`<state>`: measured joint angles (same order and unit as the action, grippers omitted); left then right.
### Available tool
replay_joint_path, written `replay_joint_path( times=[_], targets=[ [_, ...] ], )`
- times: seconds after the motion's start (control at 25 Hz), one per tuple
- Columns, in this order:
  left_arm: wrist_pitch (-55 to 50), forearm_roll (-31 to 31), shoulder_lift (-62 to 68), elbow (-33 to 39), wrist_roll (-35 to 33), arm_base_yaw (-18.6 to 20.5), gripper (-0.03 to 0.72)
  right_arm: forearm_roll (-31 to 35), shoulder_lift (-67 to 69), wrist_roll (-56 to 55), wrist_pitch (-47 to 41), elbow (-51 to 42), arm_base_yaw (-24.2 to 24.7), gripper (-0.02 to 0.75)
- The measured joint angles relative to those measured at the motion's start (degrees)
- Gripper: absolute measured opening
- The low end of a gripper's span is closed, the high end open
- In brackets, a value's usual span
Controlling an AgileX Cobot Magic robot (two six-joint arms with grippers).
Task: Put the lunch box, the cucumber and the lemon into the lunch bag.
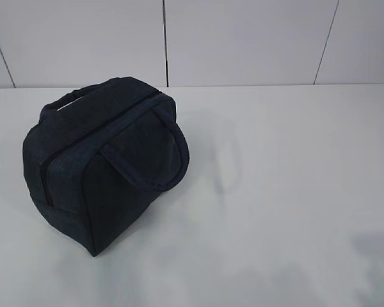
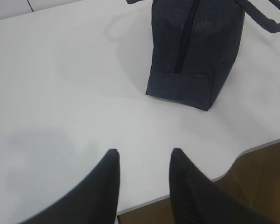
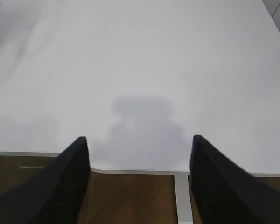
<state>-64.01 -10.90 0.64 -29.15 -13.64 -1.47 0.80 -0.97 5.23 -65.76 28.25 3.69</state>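
Note:
The dark navy lunch bag (image 1: 105,163) stands on the white table, left of centre in the exterior view, zipped shut with one loop handle hanging down its right side and the other standing along the far side. It also shows at the top of the left wrist view, the lunch bag (image 2: 191,56) end-on. My left gripper (image 2: 144,151) hangs partly open above the table's near edge, well short of the bag, with nothing between its fingers. My right gripper (image 3: 140,139) stands open wider over the table's front edge, empty. The lunch box, the cucumber and the lemon are out of view. Neither gripper shows in the exterior view.
The white table (image 1: 288,192) stretches bare to the right of the bag. Its front edge (image 3: 130,171) and the brown floor (image 3: 130,200) show below the right gripper. A tiled wall (image 1: 243,38) runs behind the table.

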Motion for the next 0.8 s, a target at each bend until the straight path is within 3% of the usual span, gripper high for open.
replay_joint_path(
  times=[0.8],
  targets=[
    [0.0,0.0,0.0,0.0,0.0,0.0,0.239,0.0,0.0,0.0,0.0,0.0,0.0,0.505]
  ],
)
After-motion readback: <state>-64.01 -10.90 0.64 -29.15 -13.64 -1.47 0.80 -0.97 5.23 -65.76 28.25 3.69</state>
